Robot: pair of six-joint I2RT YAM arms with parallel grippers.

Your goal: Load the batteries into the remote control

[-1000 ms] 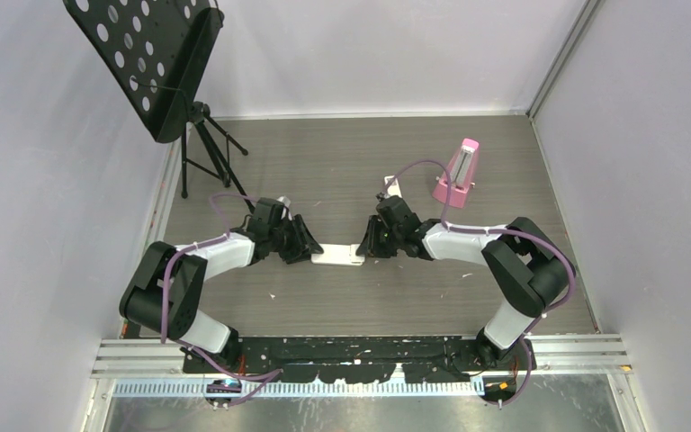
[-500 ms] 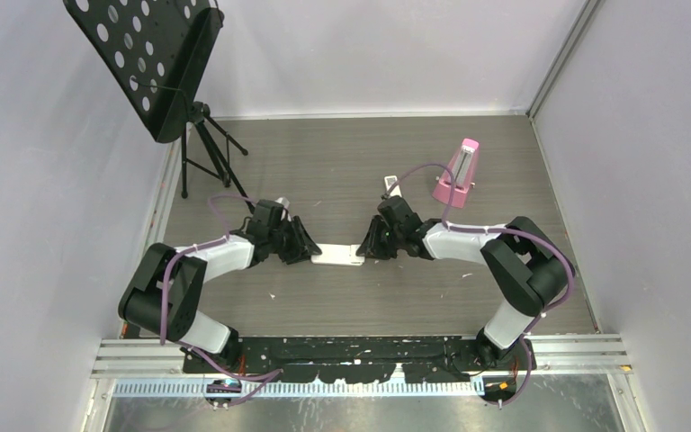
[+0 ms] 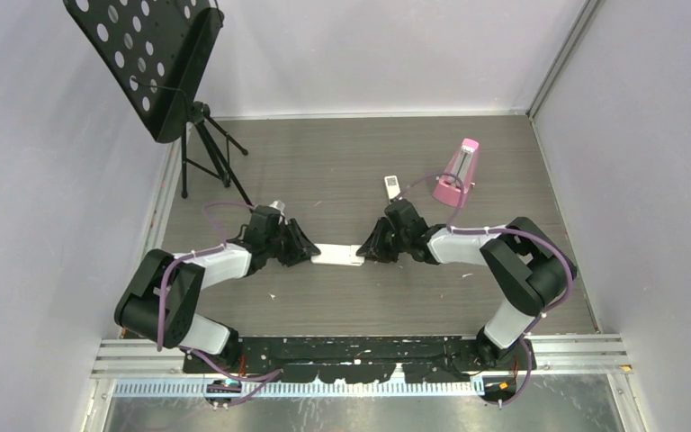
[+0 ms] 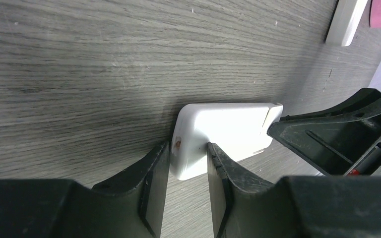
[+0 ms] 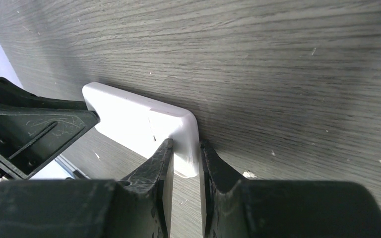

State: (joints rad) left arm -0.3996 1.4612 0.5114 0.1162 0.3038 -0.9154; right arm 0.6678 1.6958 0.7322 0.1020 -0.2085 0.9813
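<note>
Grey wood-grain table [image 3: 342,162]: left tool [image 4: 187,159] and right tool [image 5: 186,157] each pinched one end of remote control [image 3: 337,256]; shallow edge grips risked slip.

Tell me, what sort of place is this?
Likely a robot test booth: left arm and right arm bolted at the edge of a wood-grain table, plain walls around, odd props like a music stand and pink metronome.
</note>
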